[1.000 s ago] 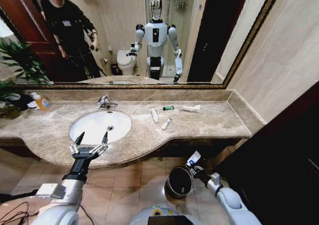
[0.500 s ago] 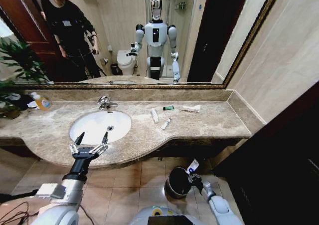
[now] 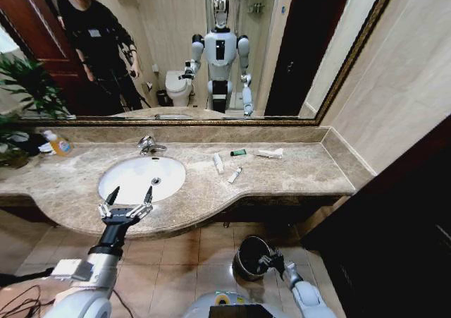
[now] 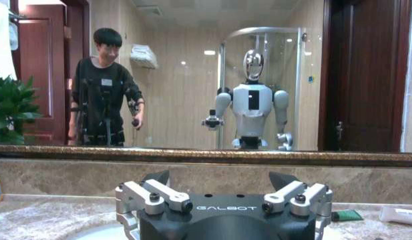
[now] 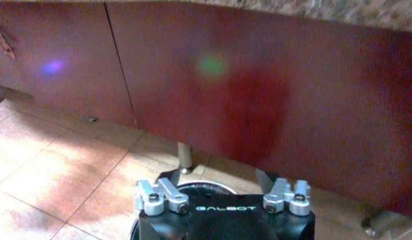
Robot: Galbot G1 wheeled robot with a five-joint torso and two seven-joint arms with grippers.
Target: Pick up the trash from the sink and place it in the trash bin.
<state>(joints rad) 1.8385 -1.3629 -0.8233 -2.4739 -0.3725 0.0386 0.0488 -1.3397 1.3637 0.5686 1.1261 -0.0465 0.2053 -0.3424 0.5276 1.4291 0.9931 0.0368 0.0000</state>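
At the lower right of the frame, the right gripper (image 3: 271, 261) is held low at the rim of the trash bin (image 3: 248, 258), fingers spread and empty. At lower left, the left gripper (image 3: 128, 199) is poised, fingers parted, over the counter's front edge before the sink (image 3: 113, 180). Farther back, right of the basin, the trash (image 3: 235, 175) is scattered on open countertop.

Bathroom: marble-set sink (image 3: 141, 179), wall mirror (image 3: 204, 50), toilet (image 3: 178, 87).

You have three white tubes (image 3: 218, 163) and a green piece (image 3: 238, 152) on the counter right of the sink (image 3: 141, 178); the dark bin (image 3: 251, 257) stands below.
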